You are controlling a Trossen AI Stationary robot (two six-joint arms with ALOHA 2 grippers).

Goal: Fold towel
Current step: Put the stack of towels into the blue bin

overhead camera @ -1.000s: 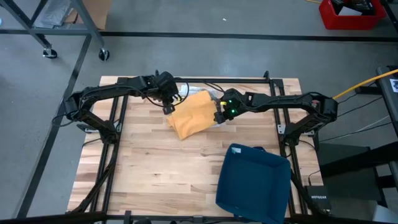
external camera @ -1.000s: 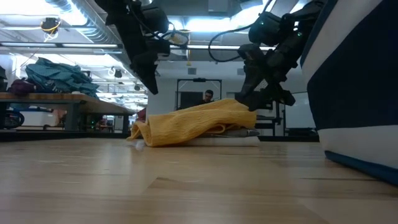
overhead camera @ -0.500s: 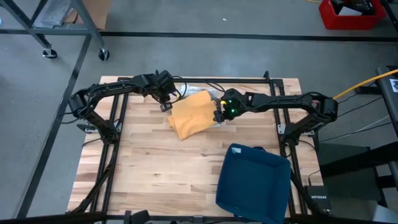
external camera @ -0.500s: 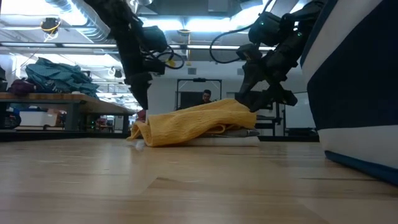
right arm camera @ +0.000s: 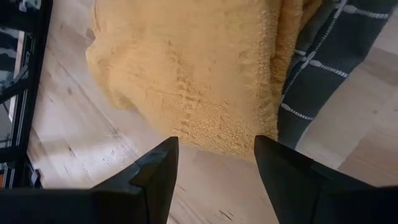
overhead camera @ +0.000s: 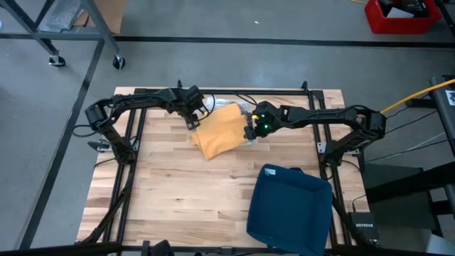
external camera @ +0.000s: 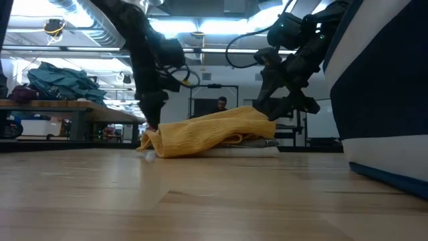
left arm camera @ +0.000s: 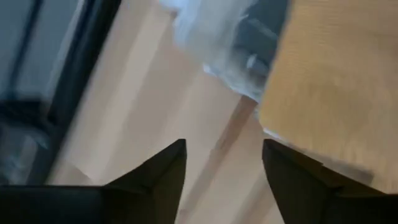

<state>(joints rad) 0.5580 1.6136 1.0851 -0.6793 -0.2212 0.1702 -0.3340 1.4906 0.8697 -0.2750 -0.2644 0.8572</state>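
We see a blue bin (overhead camera: 290, 210) at the near right of the wooden table (overhead camera: 178, 192). A grey checked cloth (right arm camera: 329, 56) lies on that table, and a red crate (overhead camera: 402, 16) sits on the floor beyond.

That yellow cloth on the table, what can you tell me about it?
The yellow towel is a coarse, loosely knit cloth, folded into a rumpled bundle. It lies near the far edge of the wooden table, partly on a dark grey checked cloth. Neither gripper holds it: the left gripper and the right gripper stand open at its two sides.
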